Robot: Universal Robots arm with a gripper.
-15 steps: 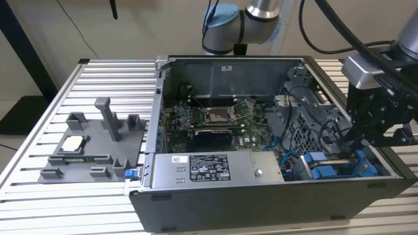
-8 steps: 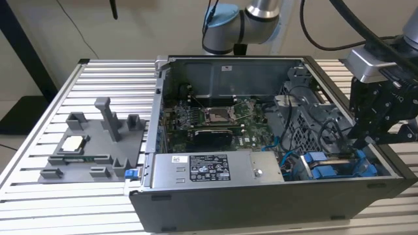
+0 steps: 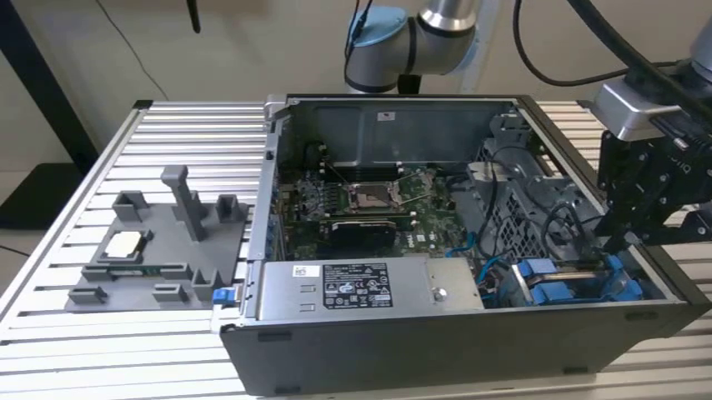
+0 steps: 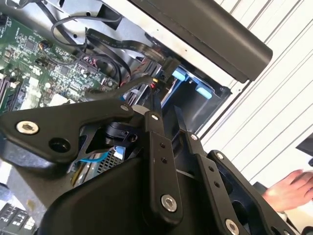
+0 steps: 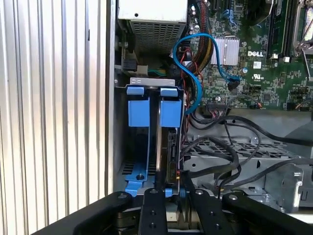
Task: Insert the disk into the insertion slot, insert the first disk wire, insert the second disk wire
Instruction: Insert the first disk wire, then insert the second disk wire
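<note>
**Asker:** Grey steel and aluminium all round. Start with the big things: where do you stand?

**Me:** The slatted desk carries the open PC case. I hang over the corner of the case at the exterior view's right, on the side nearest that camera. My claw reaches down just inside the case wall there.

**Asker:** And the insertion slot?

**Me:** It is right under my claw. The insertion slot is the narrow metal bay with blue fittings at its mouth. The disk stands on edge in it, in its blue carrier. As far as I can judge from the first wrist view it sits fully home, though its far end is hidden.

**Asker:** Are you holding anything?

**Me:** I cannot tell whether my claw is closed on something or free, because its own body masks that. It sits at the near end of the disk, in line with the disk's edge and very close to it.

**Asker:** So which step is in hand?

**Me:** The wiring, by my reading. The black cables loop just beside the bay, on the motherboard side. To do this well, I would hold a plug square to the drive's socket and press straight along the disk's length. I would not lever sideways against the carrier, and no loose loop should get caught between plug and socket. The thin blue cable curves near the bay's mouth, and I would keep clear of it.
</note>
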